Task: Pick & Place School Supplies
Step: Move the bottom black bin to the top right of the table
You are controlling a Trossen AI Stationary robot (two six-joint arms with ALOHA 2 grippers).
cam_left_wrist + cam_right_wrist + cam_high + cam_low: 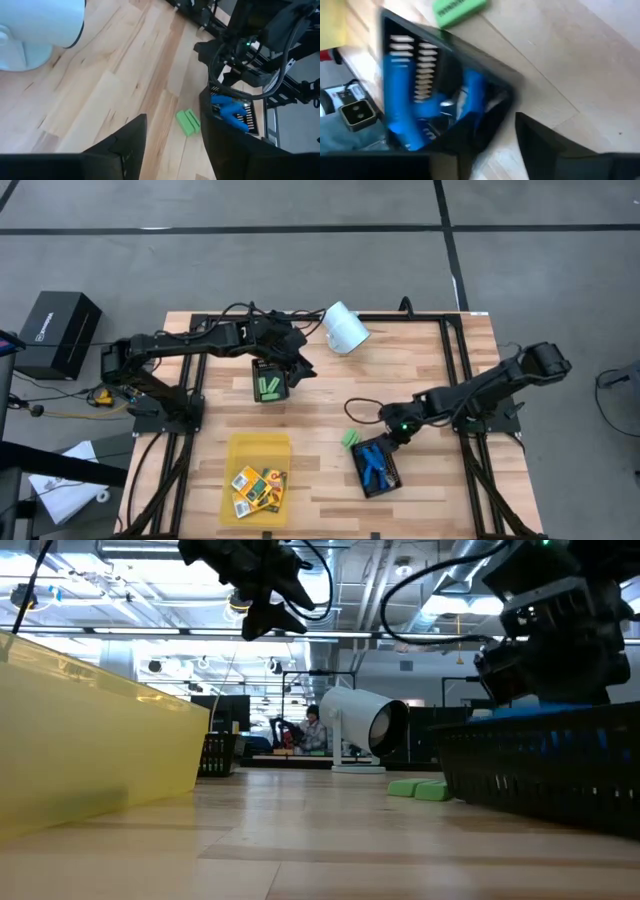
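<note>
Green pieces (pixel 349 439) on surface: light, stiff; pinch long sides. Right claw (pixel 492 145) closing on black tray's edge; left claw (pixel 172 145) open.

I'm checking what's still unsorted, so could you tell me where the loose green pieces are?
In the high view, the green pieces lie on the bare table right of centre, just beside the black tray holding the blue tools, to the left of the right pincer.

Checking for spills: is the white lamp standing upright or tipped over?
Standing upright. The white lamp stands on its base on the table; the low view shows its open mouth facing sideways.
</note>
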